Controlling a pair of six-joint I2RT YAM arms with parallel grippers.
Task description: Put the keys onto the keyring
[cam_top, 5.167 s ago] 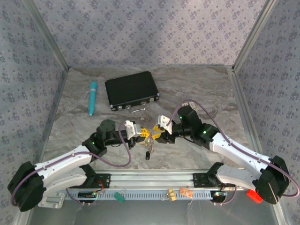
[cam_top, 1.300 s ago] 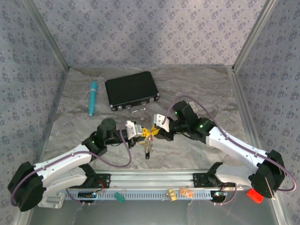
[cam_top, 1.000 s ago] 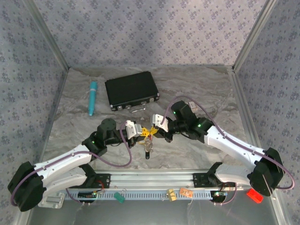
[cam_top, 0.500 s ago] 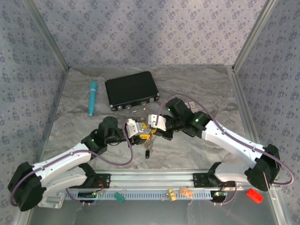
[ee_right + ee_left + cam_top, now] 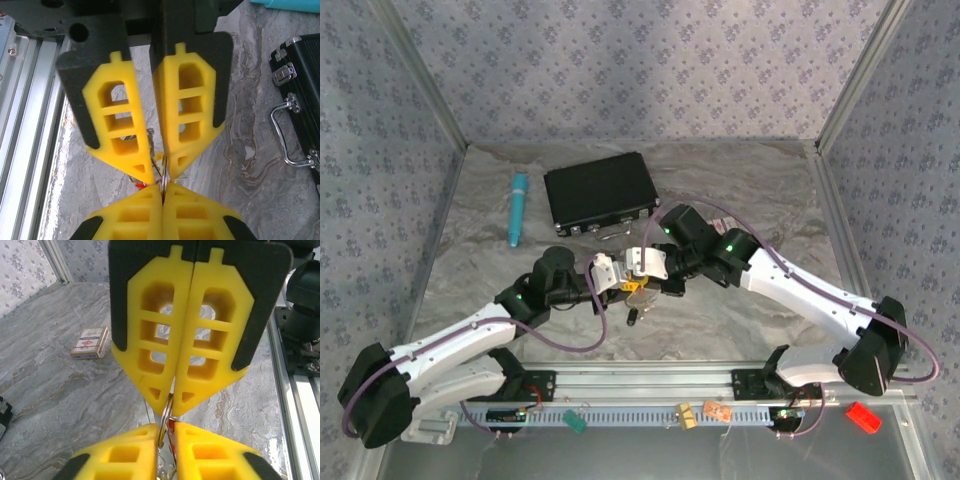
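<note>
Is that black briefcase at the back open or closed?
Closed. The black case lies flat, lid down on its base, no gap showing.

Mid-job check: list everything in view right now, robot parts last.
case: one, black with silvery latches, far left-centre of the table
tube: one, teal, left of the case
card box: one, small, white and red, flat on the table
keys: bunch, count unclear, hanging under the fingertips
metal ring: one, silvery, between the two grippers' fingertips
tags: three, one green, two orange, along the front rail
red block: one, near right corner
arms: two, white and black, left arm and right arm meeting mid-table
left gripper: yellow fingers nearly together around the ring, grip unclear
right gripper: yellow fingers shut on the ring
</note>
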